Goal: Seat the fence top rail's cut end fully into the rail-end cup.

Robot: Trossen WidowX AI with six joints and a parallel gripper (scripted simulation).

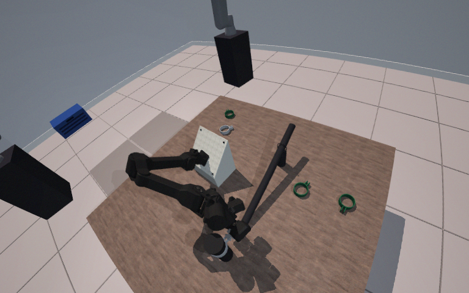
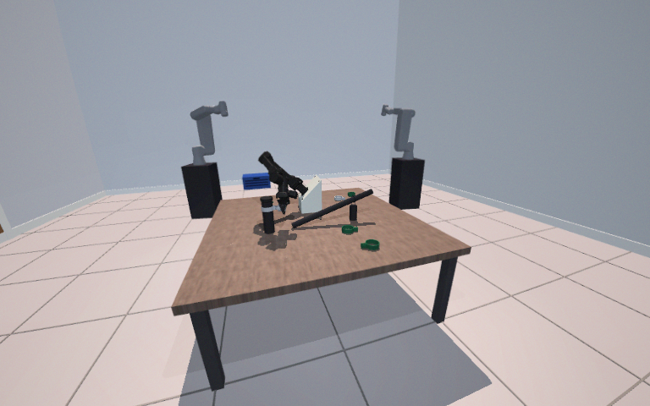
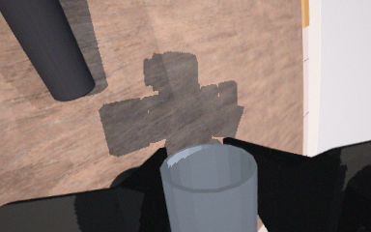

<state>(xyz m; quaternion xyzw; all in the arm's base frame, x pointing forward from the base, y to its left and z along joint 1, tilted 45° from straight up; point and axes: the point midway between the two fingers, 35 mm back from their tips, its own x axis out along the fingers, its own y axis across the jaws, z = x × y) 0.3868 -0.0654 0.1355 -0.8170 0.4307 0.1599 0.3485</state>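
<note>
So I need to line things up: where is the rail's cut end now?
In the top view the dark round rail's lower end rests low on the wooden table, just right of the claw and the big black post, outside the grey cup.

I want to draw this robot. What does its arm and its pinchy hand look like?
The arm is all black, built from chunky rounded tubes joined by fat round joints. The gripper is black too, with blocky, glossy fingers. No cables, stickers or markings show on it.
</note>
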